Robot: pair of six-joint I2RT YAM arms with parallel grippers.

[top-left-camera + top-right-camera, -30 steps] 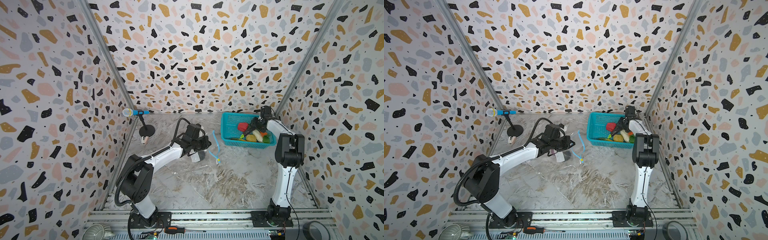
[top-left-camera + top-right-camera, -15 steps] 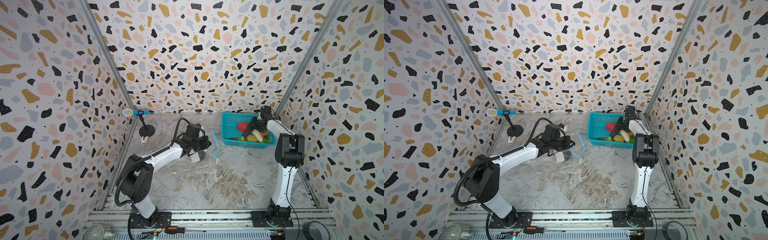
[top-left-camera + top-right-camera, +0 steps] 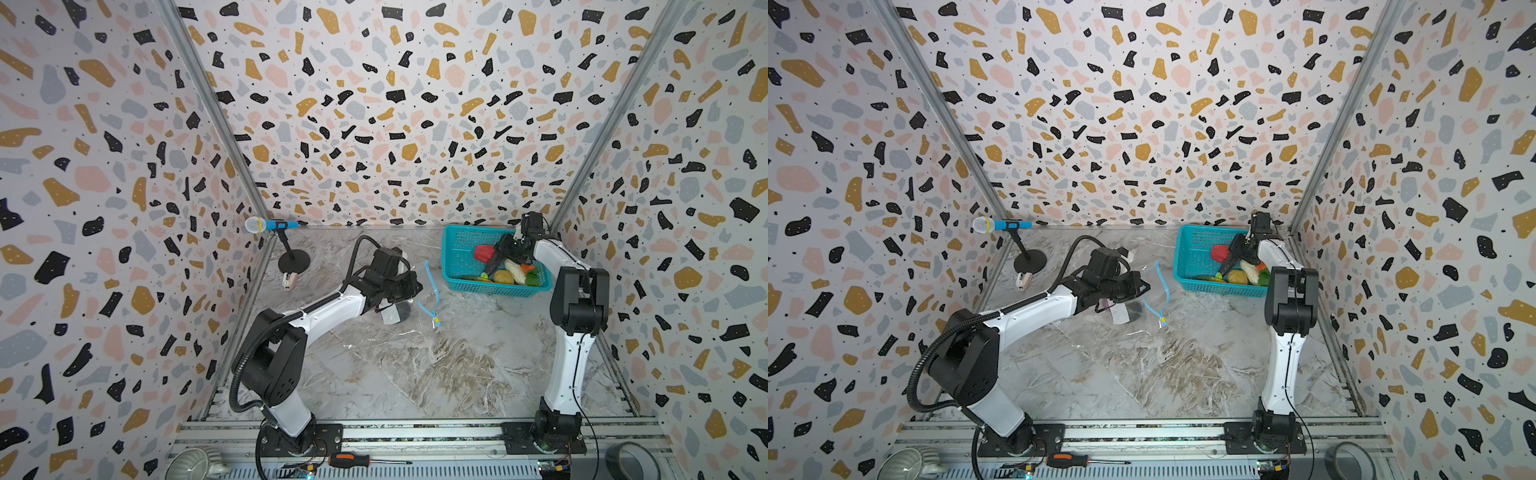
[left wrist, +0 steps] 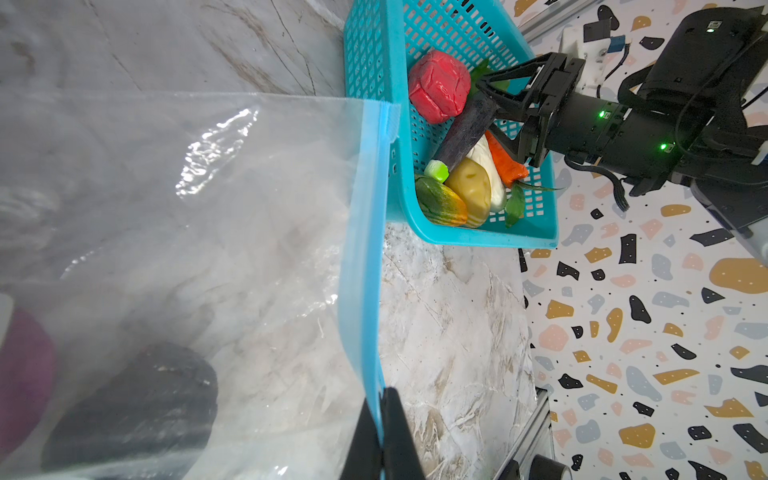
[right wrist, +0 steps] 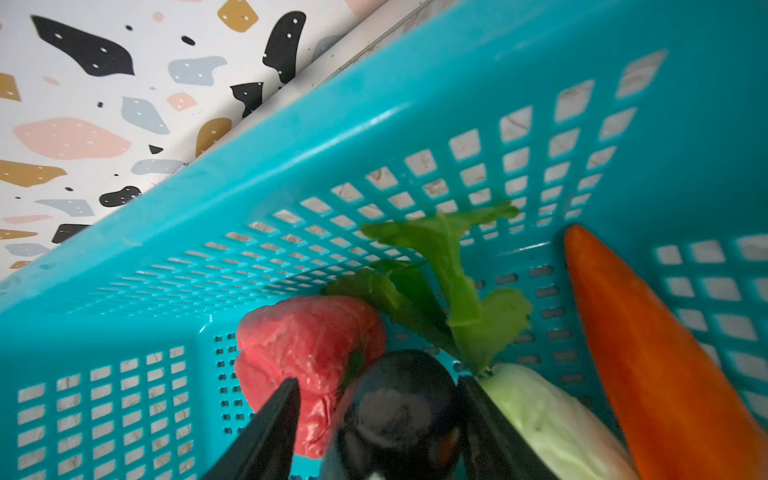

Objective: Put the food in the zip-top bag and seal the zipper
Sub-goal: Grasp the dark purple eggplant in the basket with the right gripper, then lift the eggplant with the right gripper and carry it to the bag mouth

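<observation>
Loading is underway: the left gripper (image 4: 379, 415) clamps the zipper (image 4: 360, 249), holding the bag (image 4: 187, 216) mouth up toward the basket (image 4: 478, 242), while the right gripper (image 5: 378, 386), jaws parted, straddles the aubergine (image 5: 399, 415) inside it for pickup.

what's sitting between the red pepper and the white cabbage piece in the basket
The dark aubergine lies between the red pepper and the white cabbage piece, with the right gripper astride it; the right wrist view shows this.
</observation>
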